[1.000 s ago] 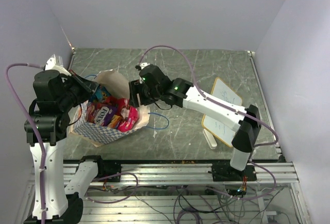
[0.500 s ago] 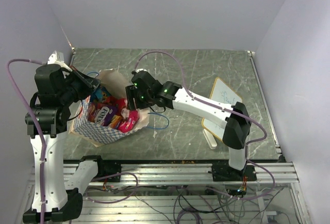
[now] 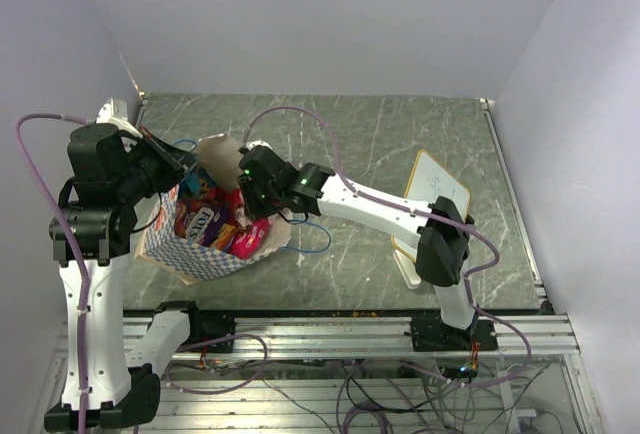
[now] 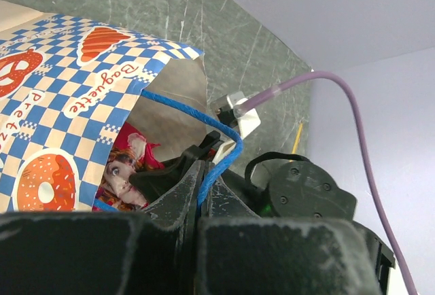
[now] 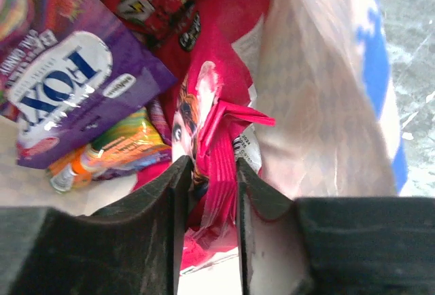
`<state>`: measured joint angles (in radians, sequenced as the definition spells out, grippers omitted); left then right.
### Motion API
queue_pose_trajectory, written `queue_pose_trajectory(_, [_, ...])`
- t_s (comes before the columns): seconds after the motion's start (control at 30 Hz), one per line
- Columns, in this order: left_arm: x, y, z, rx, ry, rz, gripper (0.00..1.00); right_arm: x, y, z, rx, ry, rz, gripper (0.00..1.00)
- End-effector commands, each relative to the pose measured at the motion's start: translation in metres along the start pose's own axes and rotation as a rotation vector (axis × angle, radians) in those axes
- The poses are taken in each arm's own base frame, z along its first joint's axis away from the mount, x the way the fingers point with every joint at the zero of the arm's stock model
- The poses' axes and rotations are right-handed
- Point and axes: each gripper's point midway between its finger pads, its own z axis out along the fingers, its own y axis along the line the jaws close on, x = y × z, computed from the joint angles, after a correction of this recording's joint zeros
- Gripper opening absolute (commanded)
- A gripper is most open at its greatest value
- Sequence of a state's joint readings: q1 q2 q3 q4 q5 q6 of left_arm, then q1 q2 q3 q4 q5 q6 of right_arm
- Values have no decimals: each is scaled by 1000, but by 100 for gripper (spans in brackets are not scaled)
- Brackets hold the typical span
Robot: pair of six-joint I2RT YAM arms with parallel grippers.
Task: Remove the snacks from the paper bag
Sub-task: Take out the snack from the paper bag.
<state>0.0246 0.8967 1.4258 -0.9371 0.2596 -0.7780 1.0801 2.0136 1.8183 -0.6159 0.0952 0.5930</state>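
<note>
Your left jaws are shut tight on the thin blue string handle of the blue-and-white checkered paper bag. They hold its mouth wide, likely so the other arm can reach in. The bag sits on the green marbled bench, left of centre. Your right jaws are down inside it, pinched on the crimped top of a glossy magenta-pink packet beside the cream wall. All the snacks are inside: a shiny purple packet with white lettering, an orange-green packet just below it, a red packet behind. The film looks crinkly and probably slippery.
</note>
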Motion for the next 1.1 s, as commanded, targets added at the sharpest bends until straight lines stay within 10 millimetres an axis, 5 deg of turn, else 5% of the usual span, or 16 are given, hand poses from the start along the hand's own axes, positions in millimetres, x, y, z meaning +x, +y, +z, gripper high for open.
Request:
queue_pose_trajectory(0.0, [-3, -18, -5, 84, -6, -1, 7, -35, 15, -19, -35, -96, -41, 25])
queue_pose_trajectory(0.23, [-8, -20, -3, 85, -17, 13, 7, -73, 35, -56, -136, -209, -123, 0])
queue_pose_trajectory(0.53, [-7, -19, -3, 88, -24, 20, 7, -120, 44, -114, -230, -423, -172, 0])
queue_pose_trajectory(1.07, [-12, -18, 1, 82, -33, 41, 7, -172, 40, -202, -295, -624, -138, 0])
